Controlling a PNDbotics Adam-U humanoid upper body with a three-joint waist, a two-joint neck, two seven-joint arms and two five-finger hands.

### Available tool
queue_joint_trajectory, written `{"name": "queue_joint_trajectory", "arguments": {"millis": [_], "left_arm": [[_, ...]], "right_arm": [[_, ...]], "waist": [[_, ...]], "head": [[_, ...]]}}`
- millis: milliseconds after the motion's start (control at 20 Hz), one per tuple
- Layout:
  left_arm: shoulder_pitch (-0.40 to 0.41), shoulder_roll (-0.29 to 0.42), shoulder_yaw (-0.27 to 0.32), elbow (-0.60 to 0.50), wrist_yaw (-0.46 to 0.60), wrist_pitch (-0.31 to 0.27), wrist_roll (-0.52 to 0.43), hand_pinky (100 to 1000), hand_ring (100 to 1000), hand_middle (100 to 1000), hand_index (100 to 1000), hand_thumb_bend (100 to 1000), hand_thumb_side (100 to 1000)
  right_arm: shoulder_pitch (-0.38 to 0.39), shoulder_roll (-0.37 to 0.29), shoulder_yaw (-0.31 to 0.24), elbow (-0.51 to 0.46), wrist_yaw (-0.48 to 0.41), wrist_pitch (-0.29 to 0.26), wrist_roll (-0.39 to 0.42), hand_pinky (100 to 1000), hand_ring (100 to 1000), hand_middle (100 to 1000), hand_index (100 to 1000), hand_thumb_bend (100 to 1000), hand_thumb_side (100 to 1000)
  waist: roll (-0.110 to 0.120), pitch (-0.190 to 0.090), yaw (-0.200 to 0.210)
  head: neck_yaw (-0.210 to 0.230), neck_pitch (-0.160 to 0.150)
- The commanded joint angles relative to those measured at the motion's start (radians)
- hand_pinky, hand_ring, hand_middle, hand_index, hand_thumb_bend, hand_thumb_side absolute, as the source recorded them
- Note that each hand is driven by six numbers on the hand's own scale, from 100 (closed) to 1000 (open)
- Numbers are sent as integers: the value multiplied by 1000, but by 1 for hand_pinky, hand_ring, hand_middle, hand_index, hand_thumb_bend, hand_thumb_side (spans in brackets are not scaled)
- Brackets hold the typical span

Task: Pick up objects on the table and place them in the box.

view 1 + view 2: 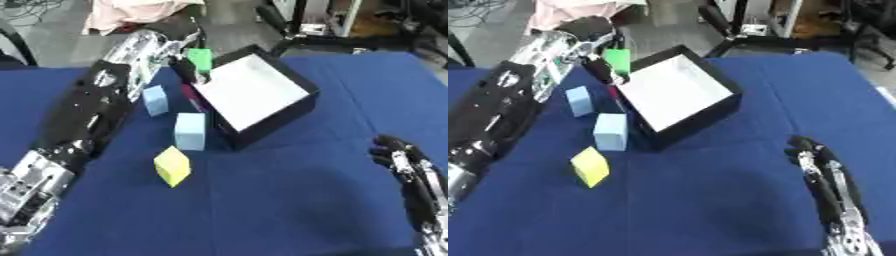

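1. A big table with a dark blue cloth fills most of the frame.
2. A black box with a white inside sits just above the middle of the frame. It is turned at a slant.
3. The robot's left arm comes in from the lower left and reaches up to the upper left of the frame.
4. The left hand is at the box's upper left corner. Its fingers are curled round a green block, so it is grasping the block.
5. The green block is up off the cloth, right by the box's rim at that corner. I cannot tell if it touches the rim.
6. A small light blue block lies on the cloth, left of the box and near the arm.
7. A bigger light blue block stands below it, just beside the box's lower left side.
8. A yellow block lies lower still, near the middle left, turned at a slant.
9. A thin dark red thing shows beside the box's left wall. I cannot make out what it is.
10. The right hand rests at the lower right of the frame, away from the blocks. Its fingers point up and look relaxed, with nothing in them.
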Motion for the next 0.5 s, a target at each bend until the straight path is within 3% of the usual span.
{"name": "queue_joint_trajectory", "arguments": {"millis": [50,200,250,400,450,500], "left_arm": [[-19,-30,3,27,-20,-4,60,671,461,427,570,462,354],[-11,-60,-5,47,-26,-10,94,676,469,436,581,482,366],[-8,-69,-9,52,-28,-13,102,702,510,488,649,528,389],[-1,-86,-19,64,-39,-19,116,738,573,562,744,619,435],[1,-87,-23,66,-43,-24,116,760,623,623,794,726,481],[2,-87,-26,67,-46,-29,113,768,643,647,810,766,499]], "right_arm": [[-14,-4,2,-13,-5,-2,6,809,763,749,792,100,741],[-16,-2,4,-14,-6,-1,8,809,763,749,792,100,741],[-17,-1,4,-14,-6,-2,9,809,763,749,792,100,740],[-19,1,5,-14,-6,-2,10,809,763,749,792,100,740],[-19,1,5,-14,-6,-2,10,809,763,749,792,100,739],[-20,1,5,-15,-6,-2,10,809,763,749,792,100,739]], "waist": [[-12,-11,-5],[-13,-10,-9],[-13,-10,-10],[-13,-10,-13],[-13,-10,-14],[-13,-10,-14]], "head": [[5,-2],[7,-2],[8,-2],[9,-2],[9,-2],[9,-2]]}}
